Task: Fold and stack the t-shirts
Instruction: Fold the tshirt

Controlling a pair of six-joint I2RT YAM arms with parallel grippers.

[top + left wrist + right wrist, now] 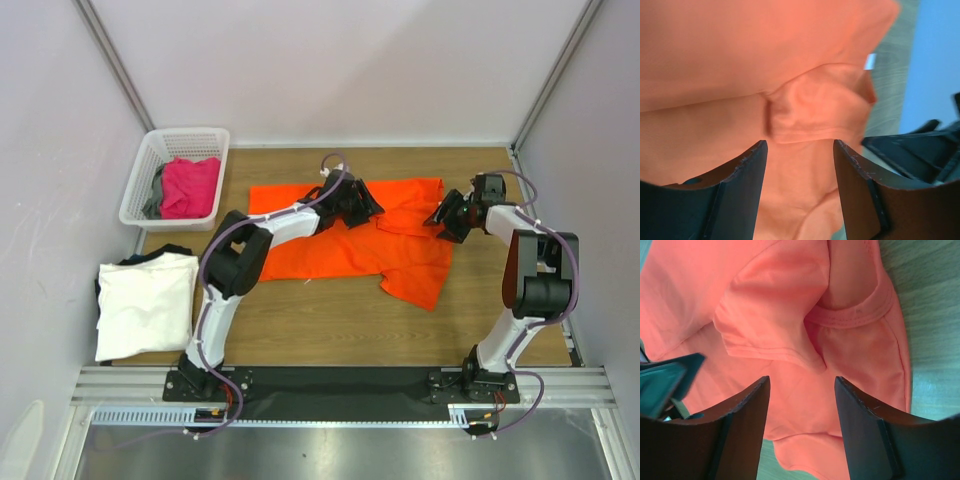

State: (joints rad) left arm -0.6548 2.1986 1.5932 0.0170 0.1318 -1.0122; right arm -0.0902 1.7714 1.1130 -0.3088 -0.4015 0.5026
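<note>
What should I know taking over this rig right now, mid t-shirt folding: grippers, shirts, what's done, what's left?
Left gripper: open, over the far part of the bright orange cloth t-shirt, holding nothing.
Right gripper: open, near its collar, holding nothing.
Orange shirt lies rumpled and unfolded on the wooden table.
Done: folded white t-shirt stacked on a dark one, at the left.
Left: fold and stack the orange one, then the magenta-pink shirt and grey shirt in the white plastic lattice basket.
</note>
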